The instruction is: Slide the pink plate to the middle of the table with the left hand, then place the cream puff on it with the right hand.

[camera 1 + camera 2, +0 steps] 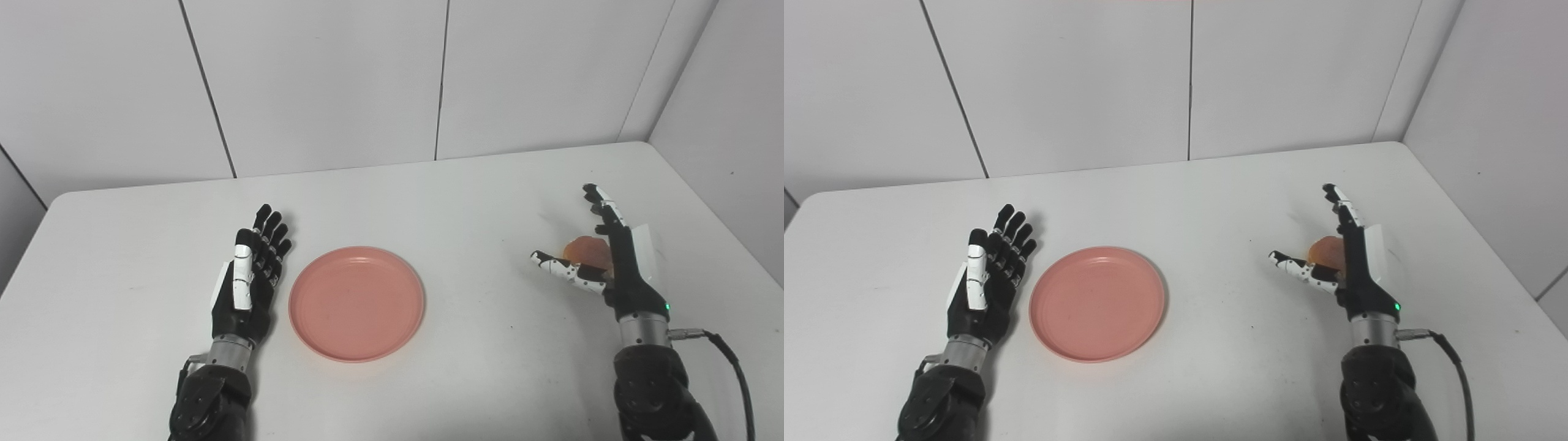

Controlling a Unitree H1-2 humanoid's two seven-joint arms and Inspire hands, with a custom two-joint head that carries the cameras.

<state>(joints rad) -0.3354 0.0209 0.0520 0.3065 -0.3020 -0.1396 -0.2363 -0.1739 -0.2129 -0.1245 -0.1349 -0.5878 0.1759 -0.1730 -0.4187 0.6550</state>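
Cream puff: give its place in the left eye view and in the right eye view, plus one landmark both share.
Left eye view: the cream puff sits right of centre, partly hidden behind the open right hand.
Right eye view: the cream puff shows further toward the picture's left, again behind that hand.
Shared landmark: the pink plate, lying on the table to the puff's left in both.
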